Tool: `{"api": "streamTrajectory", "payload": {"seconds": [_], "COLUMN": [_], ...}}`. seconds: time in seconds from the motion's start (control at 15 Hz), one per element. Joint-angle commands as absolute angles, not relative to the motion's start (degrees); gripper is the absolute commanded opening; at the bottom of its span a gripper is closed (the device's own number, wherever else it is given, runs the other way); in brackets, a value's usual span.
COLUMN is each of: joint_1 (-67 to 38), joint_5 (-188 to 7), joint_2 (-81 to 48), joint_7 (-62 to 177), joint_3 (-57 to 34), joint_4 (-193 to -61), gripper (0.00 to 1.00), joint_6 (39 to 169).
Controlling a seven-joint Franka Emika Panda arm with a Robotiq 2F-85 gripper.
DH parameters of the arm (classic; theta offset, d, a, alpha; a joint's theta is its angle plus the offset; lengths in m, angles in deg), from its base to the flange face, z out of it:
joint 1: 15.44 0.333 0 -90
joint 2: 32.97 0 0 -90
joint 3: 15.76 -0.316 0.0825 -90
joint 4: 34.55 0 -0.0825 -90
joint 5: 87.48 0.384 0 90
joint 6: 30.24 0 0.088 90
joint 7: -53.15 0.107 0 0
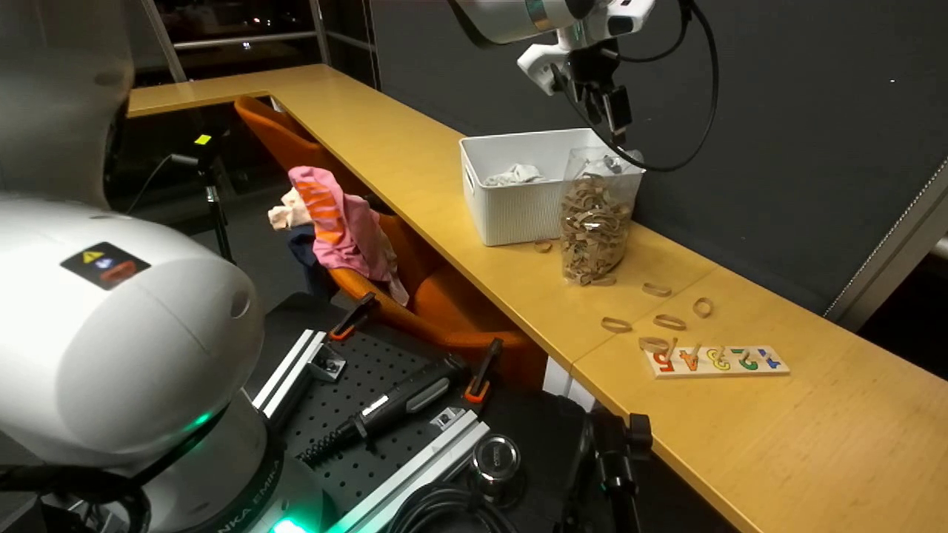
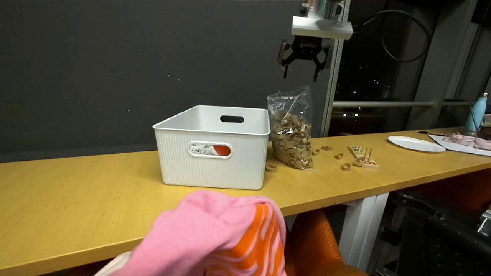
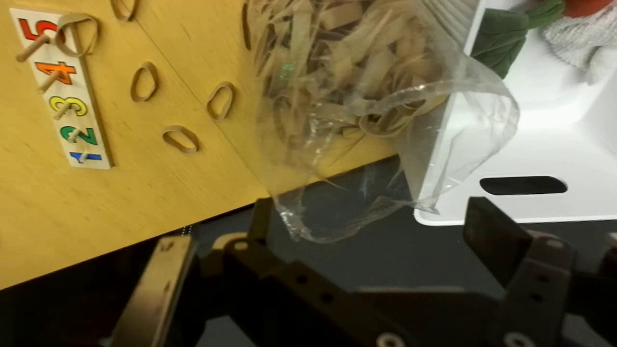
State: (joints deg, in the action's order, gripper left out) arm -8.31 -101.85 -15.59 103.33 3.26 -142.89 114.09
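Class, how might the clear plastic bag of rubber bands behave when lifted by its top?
The clear plastic bag would probably crumple: its top looks thin and creased. The rubber bands packed below would likely weigh its bottom down. The top also looks open, so tilting might spill some.

A smooth, rounded white arm (image 1: 148, 326) at near left bears a dark label (image 1: 106, 266) with a yellow warning triangle (image 1: 92, 257), "EMIKA" lettering (image 1: 255, 497) and a glowing green light (image 1: 289, 526), while at far right a looped black cable (image 1: 715, 74) accompanies the angular black gripper (image 2: 300, 79) with pale round screws (image 3: 389, 340).
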Motion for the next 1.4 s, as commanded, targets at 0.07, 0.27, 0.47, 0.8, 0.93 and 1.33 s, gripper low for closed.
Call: {"api": "streamTrajectory", "payload": {"seconds": [0.07, 0.27, 0.47, 0.8, 0.93, 1.33], "joint_1": [-12.82, -18.78, -24.8, -29.53, -29.89, -30.41], "joint_5": [-106.45, -106.21, -103.98, -104.71, -105.74, -108.74], "joint_2": [-29.12, -30.91, -25.76, -17.87, -15.44, -11.62], "joint_7": [101.35, 94.1, 84.62, 70.18, 64.98, 50.35], "joint_3": [2.12, 2.37, 3.34, 3.28, 3.21, 3.3], "joint_4": [-157.68, -160.81, -157.05, -155.03, -155.05, -157.25], "gripper": [1.0, 1.0, 1.0, 1.0, 1.0, 1.0], "joint_6": [113.18, 111.56, 109.7, 110.62, 112.27, 119.51]}}
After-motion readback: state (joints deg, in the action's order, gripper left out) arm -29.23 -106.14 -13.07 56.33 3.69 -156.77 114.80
